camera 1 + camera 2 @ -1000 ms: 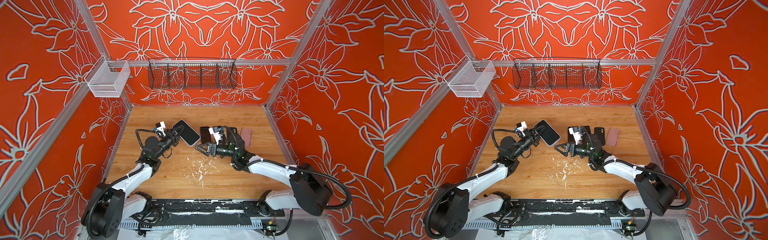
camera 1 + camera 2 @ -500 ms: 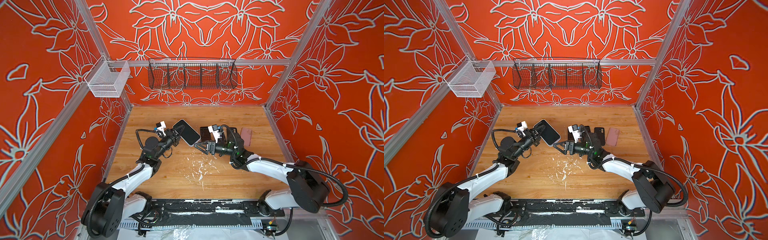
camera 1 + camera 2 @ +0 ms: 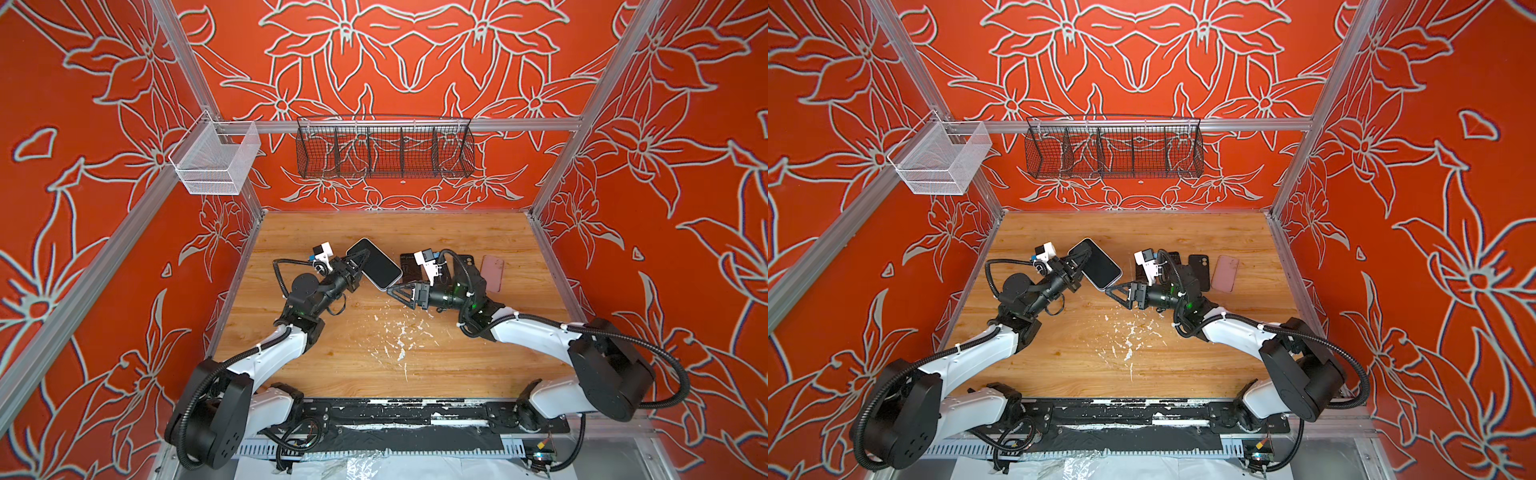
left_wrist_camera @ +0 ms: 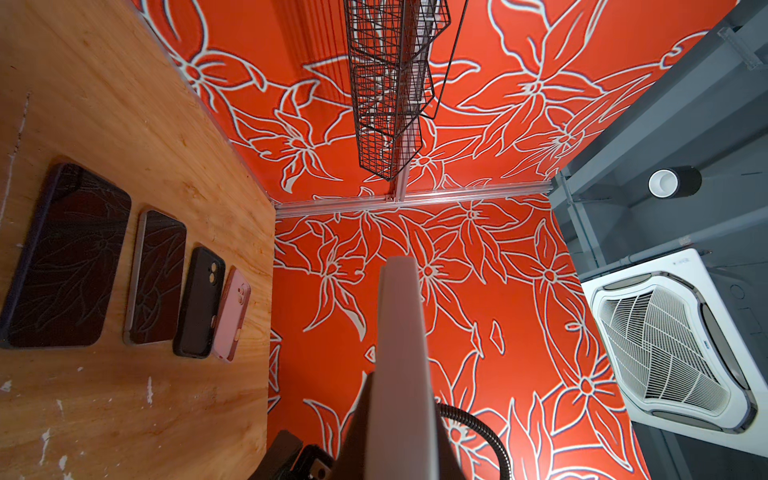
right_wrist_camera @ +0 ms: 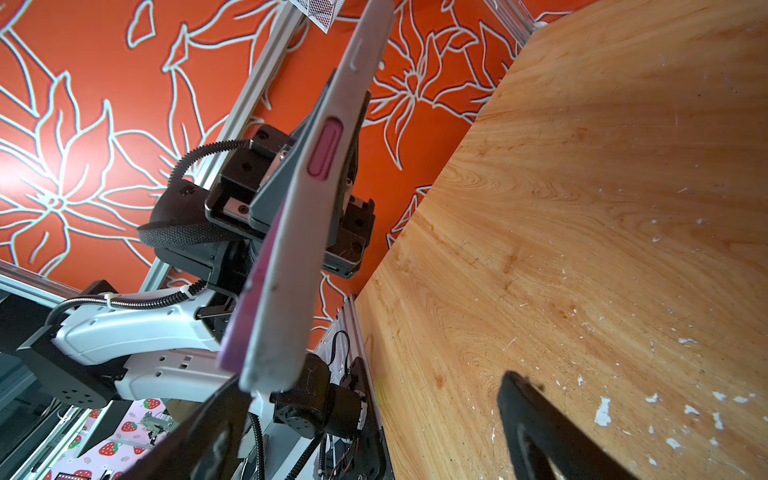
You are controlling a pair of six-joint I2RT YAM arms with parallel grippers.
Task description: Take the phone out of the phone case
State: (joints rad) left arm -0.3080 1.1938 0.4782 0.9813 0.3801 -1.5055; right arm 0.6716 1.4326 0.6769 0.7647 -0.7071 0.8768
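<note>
The phone (image 3: 375,264), dark screen up, sits in a whitish phone case (image 3: 384,286) and is held tilted above the wooden table in both top views. My left gripper (image 3: 356,264) is shut on its left end. The left wrist view shows the case edge-on (image 4: 401,332) between the left gripper's (image 4: 399,399) fingers. In the right wrist view the phone case (image 5: 299,232) has a pink side button, and a purple phone edge (image 5: 249,307) shows along it. My right gripper (image 3: 395,292) (image 5: 374,415) is open, with one finger (image 5: 199,432) just below the case's near corner.
Two dark phones (image 4: 66,257) (image 4: 158,278), a black case (image 3: 1199,270) and a pink case (image 3: 492,273) lie on the table behind my right arm. A black wire basket (image 3: 384,147) and a white mesh basket (image 3: 216,160) hang on the walls. White flecks (image 3: 399,336) dot the table.
My right gripper has moved left and up to the lower right corner of the held phone. The left gripper and the phone have stayed put.
</note>
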